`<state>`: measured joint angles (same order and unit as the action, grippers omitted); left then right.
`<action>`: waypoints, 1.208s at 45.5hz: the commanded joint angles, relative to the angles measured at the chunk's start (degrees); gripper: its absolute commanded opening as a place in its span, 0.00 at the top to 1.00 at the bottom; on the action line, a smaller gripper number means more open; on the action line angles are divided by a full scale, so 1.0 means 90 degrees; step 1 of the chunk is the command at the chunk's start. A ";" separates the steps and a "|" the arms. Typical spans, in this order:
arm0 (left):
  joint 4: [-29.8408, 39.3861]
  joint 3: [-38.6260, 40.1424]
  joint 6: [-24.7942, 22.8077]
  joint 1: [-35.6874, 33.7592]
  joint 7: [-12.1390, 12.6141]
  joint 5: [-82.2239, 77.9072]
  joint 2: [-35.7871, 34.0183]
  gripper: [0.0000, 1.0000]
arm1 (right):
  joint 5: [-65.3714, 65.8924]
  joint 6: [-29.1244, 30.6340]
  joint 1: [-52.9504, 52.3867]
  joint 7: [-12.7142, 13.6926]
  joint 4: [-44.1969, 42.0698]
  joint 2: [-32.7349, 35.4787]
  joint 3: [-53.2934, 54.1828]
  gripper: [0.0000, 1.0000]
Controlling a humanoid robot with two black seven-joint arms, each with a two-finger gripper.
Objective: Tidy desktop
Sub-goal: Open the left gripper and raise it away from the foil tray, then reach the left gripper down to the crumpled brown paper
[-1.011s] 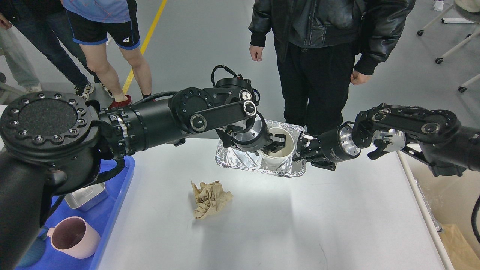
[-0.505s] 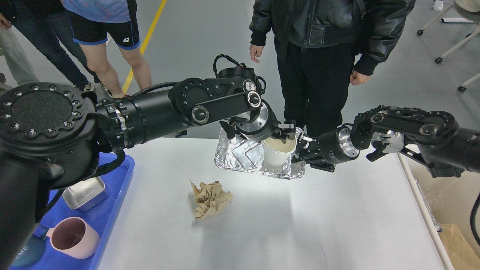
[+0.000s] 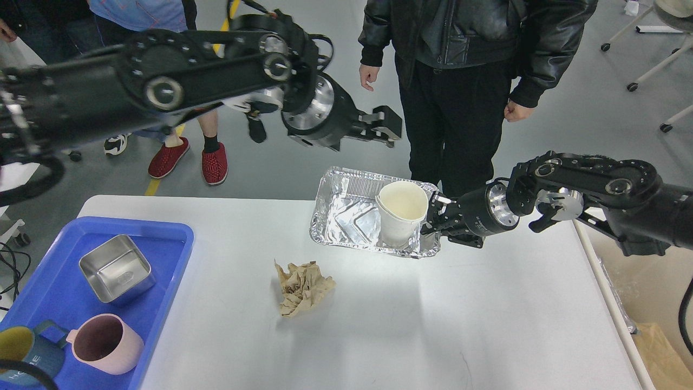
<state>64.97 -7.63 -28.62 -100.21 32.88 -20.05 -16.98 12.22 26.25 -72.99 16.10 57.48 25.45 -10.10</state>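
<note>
A foil tray (image 3: 346,219) is held up in the air over the white desktop's far middle. A white paper cup (image 3: 401,208) stands upright in the tray's right end. A crumpled brown paper ball (image 3: 303,287) lies on the desktop in front of the tray. My left gripper (image 3: 389,124) is open and empty, raised high above the table's far edge, up and left of the cup. My right gripper (image 3: 435,216) comes in from the right and is shut on the foil tray's right rim, beside the cup.
A blue tray (image 3: 51,254) at the left holds a square steel bowl (image 3: 115,268), a pink mug (image 3: 105,344) and a teal mug (image 3: 21,349). A beige bin (image 3: 658,336) stands past the right edge. People stand close behind the far edge.
My left gripper has let go of the paper cup and lifted up and away to the left. The cup stays standing in the foil tray. The right arm has held still.
</note>
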 commanded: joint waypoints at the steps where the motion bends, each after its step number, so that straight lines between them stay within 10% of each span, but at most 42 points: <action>1: 0.0797 -0.0139 -0.0004 -0.0008 -0.0001 -0.0019 -0.1285 0.07 | 0.0000 0.0003 0.0005 -0.0002 0.0000 -0.0006 -0.0001 1.00; 11: 0.1492 -0.0325 -0.0033 0.0128 -0.0079 -0.0067 -0.3121 0.07 | 0.0029 -0.0007 0.0005 -0.0002 -0.0020 -0.0084 -0.0001 1.00; 25: 0.1550 -0.0256 0.0270 0.1114 -0.0850 -0.0077 -0.4762 0.07 | 0.0039 -0.0065 0.0005 -0.0002 -0.0010 -0.0123 -0.0001 1.00; 55: 0.1677 -0.0110 0.0465 0.2852 -0.4345 -0.0849 -0.5808 0.07 | 0.0039 -0.0085 -0.0005 0.0008 -0.0010 -0.0181 -0.0001 1.00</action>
<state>80.04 -8.61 -23.97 -76.68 -2.44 -27.71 -69.08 12.57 25.49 -73.21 16.17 57.40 23.69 -10.10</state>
